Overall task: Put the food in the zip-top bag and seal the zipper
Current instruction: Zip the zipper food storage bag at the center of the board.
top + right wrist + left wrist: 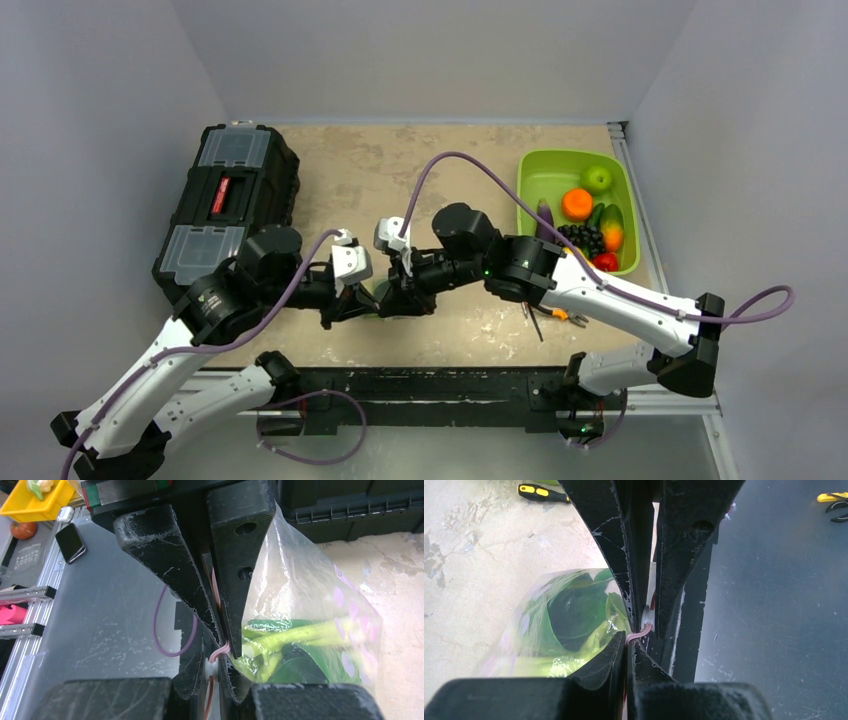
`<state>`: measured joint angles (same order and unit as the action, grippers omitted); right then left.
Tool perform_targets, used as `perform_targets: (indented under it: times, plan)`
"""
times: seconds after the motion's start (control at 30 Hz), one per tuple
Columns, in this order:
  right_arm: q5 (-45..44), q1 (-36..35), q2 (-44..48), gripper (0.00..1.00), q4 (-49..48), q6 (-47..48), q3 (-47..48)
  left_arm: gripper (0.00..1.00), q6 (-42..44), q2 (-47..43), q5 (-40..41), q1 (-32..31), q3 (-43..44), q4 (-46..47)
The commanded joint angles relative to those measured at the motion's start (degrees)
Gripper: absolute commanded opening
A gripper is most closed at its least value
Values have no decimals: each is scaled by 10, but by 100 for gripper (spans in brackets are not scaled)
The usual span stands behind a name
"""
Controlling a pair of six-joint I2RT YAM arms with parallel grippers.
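Note:
The clear zip-top bag (pixel 310 605) hangs between my two grippers at the table's middle, and the leafy green food (pixel 295 652) lies inside it. It also shows in the left wrist view (pixel 569 625) and as a green patch in the top view (pixel 379 293). My left gripper (pixel 630 642) is shut on the pink zipper (pixel 640 631). My right gripper (pixel 216 656) is shut on the same zipper (pixel 220 650), tip to tip with the left. In the top view the left gripper (pixel 358 300) and right gripper (pixel 402 297) meet over the bag's mouth.
A black toolbox (pixel 225 205) stands at the back left. A lime-green bin (pixel 545 170) at the back right holds round fruits and a purple eggplant (pixel 545 215). Orange-handled pliers (pixel 560 315) lie under the right arm. A yellow-and-black screwdriver (pixel 541 493) lies on the table.

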<state>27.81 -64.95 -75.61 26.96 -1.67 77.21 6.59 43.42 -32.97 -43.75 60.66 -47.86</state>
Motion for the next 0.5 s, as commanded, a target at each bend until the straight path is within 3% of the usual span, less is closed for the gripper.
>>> perform_targets:
  times: [0.0,0.27,0.47]
  plan:
    - [26,-5,-14,12,-124,2,-16,0,-5,-1,-32,-1,22,76]
    - [-78,-5,42,50,-108,-22,-62,0,-14,-14,-8,-1,17,75]
    - [-99,-5,98,55,-38,-24,-82,0,-17,-17,-6,0,8,83]
